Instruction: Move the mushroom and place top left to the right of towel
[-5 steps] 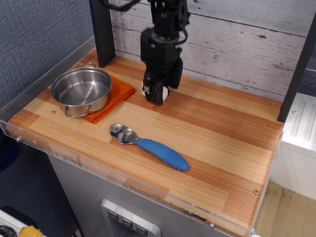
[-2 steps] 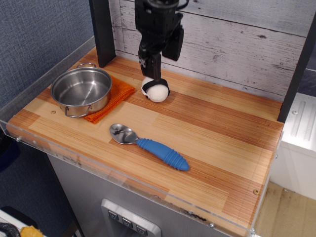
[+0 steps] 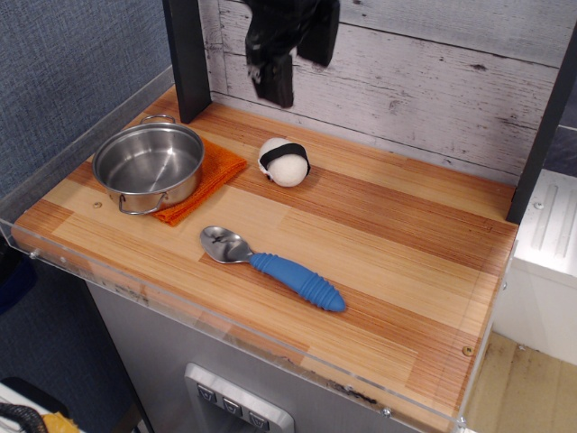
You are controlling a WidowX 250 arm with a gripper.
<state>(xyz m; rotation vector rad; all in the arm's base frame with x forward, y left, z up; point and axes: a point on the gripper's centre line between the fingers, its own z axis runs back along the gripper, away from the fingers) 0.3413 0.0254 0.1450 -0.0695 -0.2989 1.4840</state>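
Note:
The mushroom [image 3: 284,162], a small white ball with a black band, rests on the wooden tabletop just right of the orange towel [image 3: 213,178]. The towel lies under the steel pot [image 3: 149,165] at the back left. My gripper [image 3: 290,59] is open and empty, raised well above the mushroom near the back wall, with its dark fingers [image 3: 275,79] apart.
A metal spoon with a blue handle [image 3: 275,268] lies in front of the mushroom. A black post [image 3: 187,54] stands at the back left. A clear plastic rim [image 3: 81,144] edges the table's left and front.
My gripper let go of the mushroom and rose away from it toward the back wall. The mushroom stays on the table beside the towel.

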